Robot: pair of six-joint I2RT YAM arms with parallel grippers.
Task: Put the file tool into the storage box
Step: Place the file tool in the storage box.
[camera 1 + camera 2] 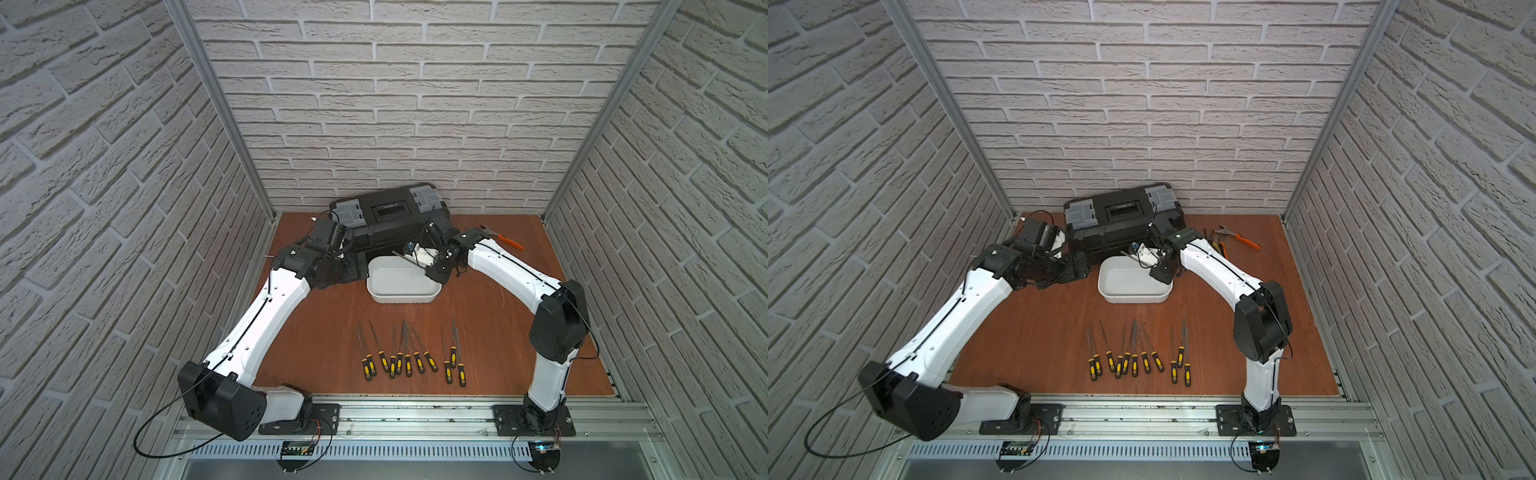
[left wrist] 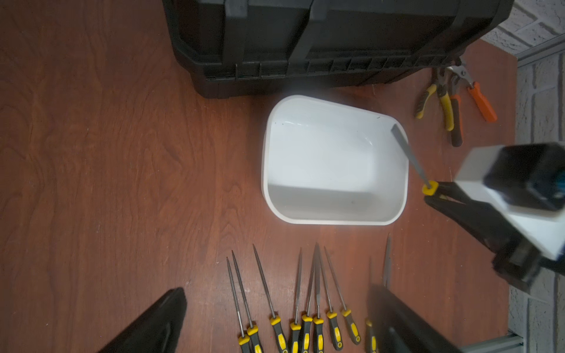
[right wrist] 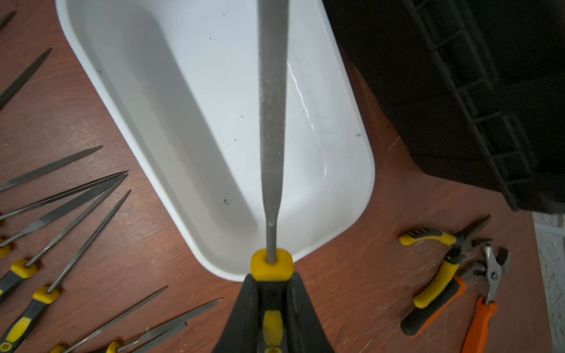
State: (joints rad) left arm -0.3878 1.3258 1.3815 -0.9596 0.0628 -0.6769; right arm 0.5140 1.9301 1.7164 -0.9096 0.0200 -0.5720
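My right gripper is pinching the yellow-and-black handle of the slim grey steel file. Its blade reaches out above the shallow white plastic storage box while the handle hangs about over the near rim, so letting go here could, I judge, land the heavy end on that rim and tip the file out onto the brown wooden table. My left gripper hangs empty, jaws spread, and farther off I count about eleven loose files in a row, one box, one big black plastic toolbox, and two or three overlapping pliers.
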